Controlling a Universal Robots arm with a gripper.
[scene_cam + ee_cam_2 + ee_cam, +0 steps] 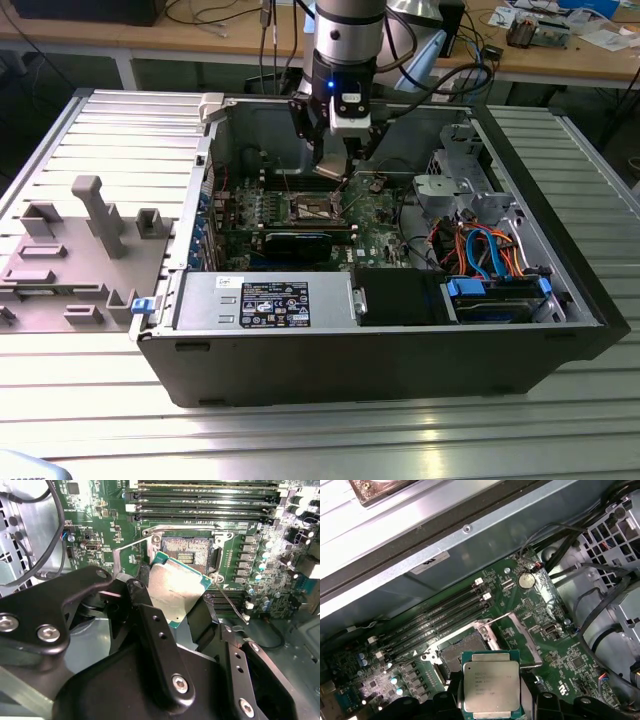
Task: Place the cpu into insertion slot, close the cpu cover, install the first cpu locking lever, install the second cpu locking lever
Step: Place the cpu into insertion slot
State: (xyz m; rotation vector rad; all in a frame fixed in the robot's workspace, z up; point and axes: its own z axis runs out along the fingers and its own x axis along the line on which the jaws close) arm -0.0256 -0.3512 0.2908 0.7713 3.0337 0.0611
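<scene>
Second wrist view: the black claw [175, 602] squeezes the small flat silvery cpu [175, 592] with green edges — near, not in, the dark square silver-rimmed insertion slot [187, 555] (seven o'clock from the claw [340, 172] in the exterior view). I'd keep it flat and match corners, never push.

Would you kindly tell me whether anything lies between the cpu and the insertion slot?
Nothing: in the second wrist view, the cpu in the tool hangs right before the bare insertion slot.

cpu [490, 685] in gripper [175, 607], over slot [187, 552], memory sticks [205, 502] beside slot, board [385, 225] inside case [400, 350], drives [495, 290] at exterior view's right
</scene>
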